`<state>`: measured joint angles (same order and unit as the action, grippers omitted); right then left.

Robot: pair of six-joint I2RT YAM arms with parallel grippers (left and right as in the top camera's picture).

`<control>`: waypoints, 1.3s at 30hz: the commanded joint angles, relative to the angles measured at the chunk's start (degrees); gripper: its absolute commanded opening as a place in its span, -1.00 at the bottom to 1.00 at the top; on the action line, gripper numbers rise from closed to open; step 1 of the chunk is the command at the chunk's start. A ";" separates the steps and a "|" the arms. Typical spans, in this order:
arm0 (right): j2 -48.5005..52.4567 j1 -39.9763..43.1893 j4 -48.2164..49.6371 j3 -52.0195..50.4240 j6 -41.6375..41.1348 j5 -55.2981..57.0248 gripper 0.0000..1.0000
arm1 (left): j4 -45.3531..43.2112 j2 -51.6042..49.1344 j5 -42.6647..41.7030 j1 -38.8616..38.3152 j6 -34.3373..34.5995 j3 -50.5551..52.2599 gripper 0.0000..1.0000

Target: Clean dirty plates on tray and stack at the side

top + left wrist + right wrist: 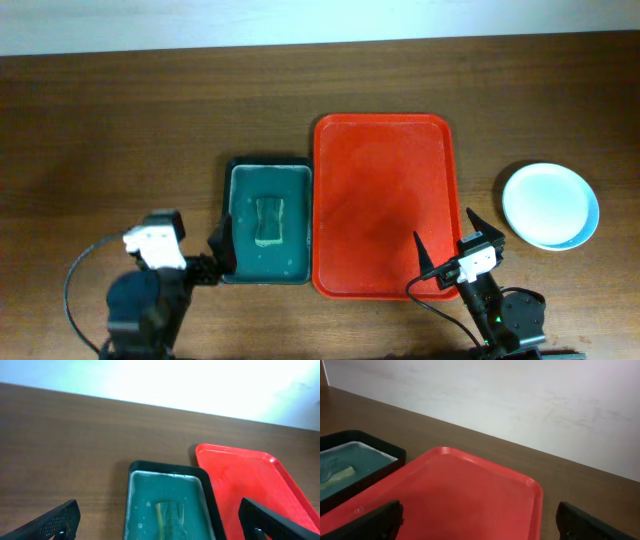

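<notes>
Open wood of the table [120, 120] across the far and left sides, with a pale wall [520, 395] beyond the far edge in both wrist views. Around the middle, red tray [380, 150] lying lengthwise, its left rim close against the dark green tray [228, 175]; touching or barely apart, cannot tell. Inside the green one, a sponge [270, 220] on a cloudy teal floor.

On bare wood to the right of the red tray, well apart from its rim and near the table's right edge, plates [550, 205]: white with a pale-blue rim.

Spread wide and holding nothing, right gripper [443, 224] over the near right corner of the red tray, plates off to its right and farther back, clear of both fingers [375, 522]. Likewise wide and holding nothing, left gripper [159, 505] at the near left edge of the green tray, both trays between it and the plates.

From above, only 1 disc to see: number in the pile impossible to tell. Plates outside both wrist views. Near ends of both trays cut off there by the frame. In the overhead view, left fingers dark against the dark rim, hard to make out.
</notes>
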<state>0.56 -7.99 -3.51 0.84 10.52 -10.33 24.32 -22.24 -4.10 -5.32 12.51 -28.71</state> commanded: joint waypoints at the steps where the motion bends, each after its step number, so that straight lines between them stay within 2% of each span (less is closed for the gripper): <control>1: -0.35 0.24 -0.04 -0.52 -0.02 0.50 0.97 | -2.38 9.97 -0.68 1.57 -3.21 5.97 0.99; 7: -0.35 0.24 -0.04 -0.52 -0.02 0.50 0.96 | -9.84 22.29 -3.21 2.60 -3.21 14.47 0.99; 17: -0.35 0.24 -0.04 -0.52 -0.04 0.50 0.96 | -20.94 21.97 -3.63 2.64 -3.21 28.20 0.99; 39: -0.35 0.24 -0.04 -0.52 -0.02 0.50 0.96 | -20.39 21.86 -2.54 2.60 -3.21 28.22 0.99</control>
<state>0.58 -7.99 -3.49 0.84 10.52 -10.33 3.84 -0.84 -7.03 -3.03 10.20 -0.84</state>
